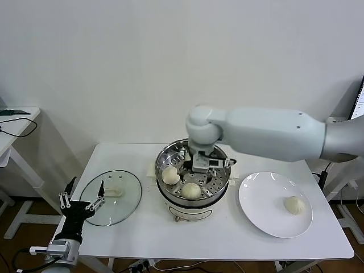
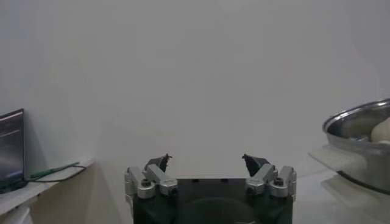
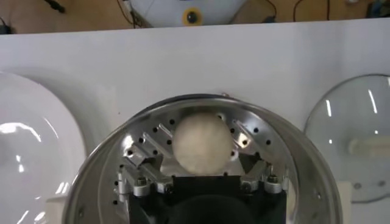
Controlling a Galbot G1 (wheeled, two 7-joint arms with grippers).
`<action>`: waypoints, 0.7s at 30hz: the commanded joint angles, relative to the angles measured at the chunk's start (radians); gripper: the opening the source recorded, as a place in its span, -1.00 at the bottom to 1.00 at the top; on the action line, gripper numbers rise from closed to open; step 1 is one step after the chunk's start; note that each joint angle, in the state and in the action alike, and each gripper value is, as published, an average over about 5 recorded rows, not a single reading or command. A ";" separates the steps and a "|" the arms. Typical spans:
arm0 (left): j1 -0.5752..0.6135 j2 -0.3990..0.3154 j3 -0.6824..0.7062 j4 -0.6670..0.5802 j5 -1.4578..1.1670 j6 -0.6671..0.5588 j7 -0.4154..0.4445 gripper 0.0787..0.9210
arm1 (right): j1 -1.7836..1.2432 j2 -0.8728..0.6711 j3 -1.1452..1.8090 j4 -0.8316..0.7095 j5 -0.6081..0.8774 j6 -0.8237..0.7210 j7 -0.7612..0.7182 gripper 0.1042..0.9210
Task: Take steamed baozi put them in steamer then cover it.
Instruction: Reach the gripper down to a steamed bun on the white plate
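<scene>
Your right claw is down inside the steamer, above the perforated tray. In the right wrist view a baozi lies on the tray beyond the two fingers, at the near rim. The fingers are fully open and hold nothing. From the head view two baozi lie on the tray in front, one toward your left and one at the near rim. One more baozi waits on the white plate at your right side.

I judge the step in hand is to draw the empty claw away. Keep the fingers open and lift straight up, so the soft dough does not stick and roll. Keep the wrist away from the steel wall.

The cover lies flat on the desk at the left of the steamer, handle up. Your left claw hangs near its front edge, fingers wide apart and holding nothing.
</scene>
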 commanded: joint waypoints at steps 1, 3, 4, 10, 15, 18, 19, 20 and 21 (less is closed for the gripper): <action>0.001 0.000 0.006 -0.003 0.002 0.000 -0.001 0.77 | 0.128 -0.184 0.021 0.005 0.136 -0.071 -0.065 0.76; 0.002 0.001 0.010 -0.006 0.003 0.000 -0.001 0.77 | 0.140 -0.248 0.019 -0.008 0.173 -0.130 -0.097 0.76; 0.002 0.001 0.012 -0.007 0.003 -0.001 -0.001 0.77 | 0.139 -0.282 0.019 -0.020 0.186 -0.165 -0.111 0.76; 0.007 0.007 0.017 -0.019 0.003 -0.001 -0.001 0.77 | 0.057 -0.481 0.033 -0.108 0.203 -0.341 -0.153 0.76; 0.010 0.012 0.021 -0.020 0.006 -0.001 0.000 0.77 | -0.107 -0.589 0.102 -0.179 0.156 -0.360 -0.122 0.76; 0.011 0.012 0.030 -0.020 0.011 -0.001 -0.001 0.77 | -0.235 -0.639 0.197 -0.199 0.099 -0.362 -0.104 0.76; 0.012 0.012 0.034 -0.020 0.014 -0.001 -0.002 0.77 | -0.273 -0.653 0.229 -0.202 0.078 -0.367 -0.100 0.76; 0.012 0.011 0.037 -0.020 0.016 -0.001 -0.002 0.77 | -0.310 -0.665 0.261 -0.204 0.056 -0.372 -0.097 0.76; 0.013 0.011 0.041 -0.020 0.019 -0.001 -0.003 0.77 | -0.352 -0.678 0.299 -0.209 0.033 -0.377 -0.091 0.76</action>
